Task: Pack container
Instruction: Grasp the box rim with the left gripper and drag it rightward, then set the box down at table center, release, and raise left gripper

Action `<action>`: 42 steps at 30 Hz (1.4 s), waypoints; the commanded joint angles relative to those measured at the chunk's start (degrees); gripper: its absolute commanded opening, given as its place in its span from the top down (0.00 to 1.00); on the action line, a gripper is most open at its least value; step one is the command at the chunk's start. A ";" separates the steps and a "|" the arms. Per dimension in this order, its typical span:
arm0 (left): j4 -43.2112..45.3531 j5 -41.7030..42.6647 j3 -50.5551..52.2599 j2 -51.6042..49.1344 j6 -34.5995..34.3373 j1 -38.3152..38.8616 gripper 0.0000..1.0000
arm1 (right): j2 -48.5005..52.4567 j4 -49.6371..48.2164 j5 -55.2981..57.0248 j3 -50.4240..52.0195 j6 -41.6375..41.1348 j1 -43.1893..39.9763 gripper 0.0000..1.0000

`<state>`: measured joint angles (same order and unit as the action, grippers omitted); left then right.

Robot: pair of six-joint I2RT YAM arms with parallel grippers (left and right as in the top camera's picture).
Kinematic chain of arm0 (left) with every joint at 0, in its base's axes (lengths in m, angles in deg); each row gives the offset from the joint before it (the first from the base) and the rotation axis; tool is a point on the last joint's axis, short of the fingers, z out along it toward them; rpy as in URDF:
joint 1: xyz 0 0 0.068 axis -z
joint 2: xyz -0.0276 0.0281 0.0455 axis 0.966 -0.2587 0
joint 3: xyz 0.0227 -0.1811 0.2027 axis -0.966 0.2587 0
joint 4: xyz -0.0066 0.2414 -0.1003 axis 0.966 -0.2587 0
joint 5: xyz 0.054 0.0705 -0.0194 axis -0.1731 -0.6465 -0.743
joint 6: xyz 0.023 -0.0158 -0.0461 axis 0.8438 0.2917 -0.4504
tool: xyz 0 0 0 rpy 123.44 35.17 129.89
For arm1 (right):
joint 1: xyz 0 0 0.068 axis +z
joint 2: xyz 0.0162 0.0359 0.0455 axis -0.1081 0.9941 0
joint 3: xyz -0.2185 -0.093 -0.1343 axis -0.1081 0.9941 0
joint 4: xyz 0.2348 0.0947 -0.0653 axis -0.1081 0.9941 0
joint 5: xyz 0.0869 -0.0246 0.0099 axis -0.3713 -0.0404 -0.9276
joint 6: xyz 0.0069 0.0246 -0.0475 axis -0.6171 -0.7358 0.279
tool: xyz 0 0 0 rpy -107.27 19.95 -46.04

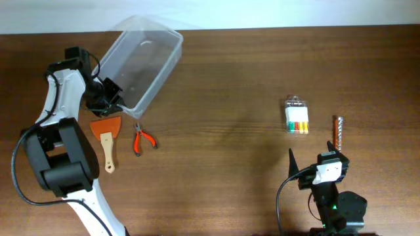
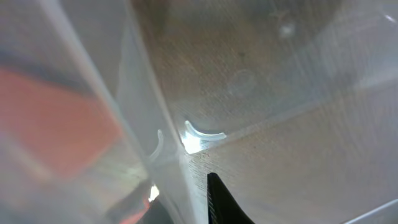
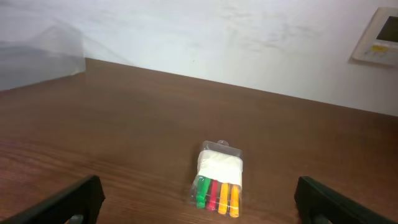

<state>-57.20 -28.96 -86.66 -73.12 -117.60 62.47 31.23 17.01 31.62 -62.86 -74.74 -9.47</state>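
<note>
Clear plastic filled the left wrist view: a wall and rounded corner of the container [image 2: 186, 134] ran right up against the lens, with one dark finger [image 2: 221, 199] just beside it. From above, the left hand [image 1: 108, 95] sat at the tub's near end with its jaws pressed together, apparently pinching that thin wall at the rim. The right hand [image 3: 198, 182] was spread wide and held nothing, facing a pack of coloured markers [image 3: 217, 180].

The step in hand looked like taking hold of the container to reposition it for packing. Doing that well would mean keeping the pinch deep over the rim, since thin clear plastic probably flexes and slips. The move should be slow and low. The tub's base should stay flat on the counter [image 1: 223, 85] or be lifted only slightly. An orange scraper [image 1: 107, 134] and red-handled pliers [image 1: 142, 140] lay just beside the hand, so the path should steer away from them. A spot nearer the middle would likely suit both arms.

Relative to the left hand, the container [image 1: 141, 62] stretched away toward the counter's far edge, open side up and seemingly empty. Whether it rested flat or slightly canted, I could not tell. It lay well apart from the right hand.
</note>
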 commanded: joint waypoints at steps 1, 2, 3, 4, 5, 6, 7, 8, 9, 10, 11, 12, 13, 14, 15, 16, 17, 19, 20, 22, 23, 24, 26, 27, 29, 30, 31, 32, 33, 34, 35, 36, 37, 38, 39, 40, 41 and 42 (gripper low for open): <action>0.68 2.10 -0.68 -0.28 0.09 -0.22 0.86 | -0.33 0.04 -0.09 0.35 0.00 0.31 0.01; 0.68 2.12 -1.14 -0.24 0.35 -0.22 0.86 | -0.33 0.04 -0.09 0.35 0.00 0.31 0.01; 0.50 2.12 -1.88 -0.15 0.76 -0.22 0.86 | -0.33 0.07 -0.09 0.35 0.00 0.31 0.01; 0.42 2.51 -2.54 -0.11 1.53 -0.17 0.89 | -0.33 0.04 -0.09 0.35 0.00 0.31 0.01; 0.26 3.04 -3.41 0.00 2.51 -0.11 0.92 | -0.33 0.04 -0.09 0.35 0.00 0.31 0.01; -0.09 3.41 -4.50 0.11 3.34 -0.07 0.92 | -0.33 0.07 -0.09 0.35 0.00 0.31 0.01; -0.50 3.61 -5.77 0.26 4.44 0.04 0.92 | -0.33 0.07 -0.09 0.35 0.00 0.31 0.01; -1.11 3.58 -7.04 0.50 5.31 0.15 0.92 | -0.33 0.07 -0.09 0.35 0.00 0.31 0.01; -1.75 3.56 -8.26 0.79 6.08 0.20 0.92 | -0.33 0.04 -0.09 0.35 0.00 0.31 0.01; -2.19 3.58 -9.42 1.07 6.99 0.28 0.92 | -0.33 0.04 -0.09 0.35 0.00 0.31 0.01; -2.91 3.52 -10.73 1.46 7.87 0.44 0.92 | -0.33 0.07 -0.09 0.35 0.00 0.31 0.01; -3.56 3.52 -12.02 1.86 8.72 0.61 0.92 | -0.33 0.04 -0.09 0.35 0.00 0.31 0.01; -4.11 3.54 -13.16 2.21 9.62 0.85 0.92 | -0.33 0.04 -0.09 0.35 0.00 0.31 0.01; -4.70 3.45 -14.25 2.64 10.43 1.20 0.92 | -0.33 0.04 -0.09 0.35 0.00 0.31 0.01; -5.05 3.34 -15.02 3.06 11.23 1.60 0.92 | -0.33 0.04 -0.09 0.35 0.00 0.31 0.01; -5.53 3.32 -15.76 3.63 12.39 2.12 0.92 | -0.33 0.07 -0.09 0.35 0.00 0.31 0.01; -5.79 3.30 -16.17 4.11 13.38 2.58 0.92 | -0.33 0.07 -0.09 0.35 0.00 0.31 0.01; -6.23 2.89 -16.50 5.64 15.89 4.37 0.92 | -0.33 0.07 -0.09 0.35 0.00 0.31 0.01; -6.40 2.91 -16.50 5.99 16.87 5.20 0.92 | -0.33 0.07 -0.09 0.35 0.00 0.31 0.01; -7.32 2.86 -16.50 6.49 19.56 8.09 0.92 | -0.33 0.04 -0.07 0.35 -0.02 0.31 0.01; -8.02 2.60 -16.50 6.54 20.57 9.25 0.92 | -0.33 0.07 -0.09 0.35 0.00 0.31 0.01; -9.01 1.77 -16.50 6.54 21.44 10.49 0.92 | -0.33 0.07 -0.09 0.35 0.00 0.31 0.01; -11.13 -1.25 -16.50 6.54 22.32 12.94 0.92 | -0.33 0.04 -0.09 0.35 0.00 0.31 0.01; -12.17 -2.64 -16.50 6.54 22.58 13.97 0.92 | -0.33 0.04 -0.07 0.35 -0.02 0.31 0.01; -14.38 -4.98 -16.50 6.54 23.54 16.55 0.92 | -0.33 0.04 -0.09 0.35 0.00 0.31 0.01; -15.52 -6.27 -16.50 6.54 23.54 17.84 0.92 | -0.33 0.04 -0.09 0.35 0.00 0.31 0.01; -16.55 -7.56 -16.50 6.54 23.56 18.95 0.92 | -0.33 0.04 -0.09 0.35 0.00 0.31 0.01; -17.99 -9.73 -16.50 6.54 23.54 20.79 0.92 | -0.33 0.07 -0.09 0.35 0.00 0.31 0.01; -18.78 -10.88 -16.50 6.54 23.52 22.08 0.92 | -0.33 0.04 -0.09 0.35 0.00 0.31 0.01; -19.08 -11.50 -16.50 6.54 23.52 22.82 0.92 | -0.33 0.04 -0.09 0.35 0.00 0.31 0.01; -19.23 -11.80 -16.50 6.54 23.52 23.78 0.92 | -0.33 0.07 -0.09 0.35 0.00 0.31 0.01; -19.17 -11.74 -16.50 6.54 23.50 24.50 0.92 | -0.33 0.04 -0.09 0.35 0.00 0.31 0.01; -18.99 -11.72 -16.50 6.54 23.50 25.05 0.92 | -0.33 0.07 -0.09 0.35 0.00 0.31 0.01; -18.80 -11.72 -16.50 6.54 23.50 25.42 0.92 | -0.33 0.07 -0.09 0.35 0.00 0.31 0.01; -18.58 -11.72 -16.50 6.54 23.45 25.79 0.92 | -0.33 0.07 -0.09 0.35 0.00 0.31 0.01; -18.51 -11.74 -16.50 6.54 23.28 25.92 0.92 | -0.33 0.07 -0.09 0.35 0.00 0.31 0.01; -18.34 -11.76 -16.39 6.54 23.30 25.94 0.92 | -0.33 0.04 -0.09 0.35 0.00 0.31 0.01; -17.92 -11.74 -16.20 6.54 23.17 25.94 0.92 | -0.33 0.07 -0.07 0.35 0.00 0.31 0.01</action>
<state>-76.06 -39.87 -101.74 -68.85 -95.02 88.77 31.23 17.01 31.62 -62.86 -74.74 -9.47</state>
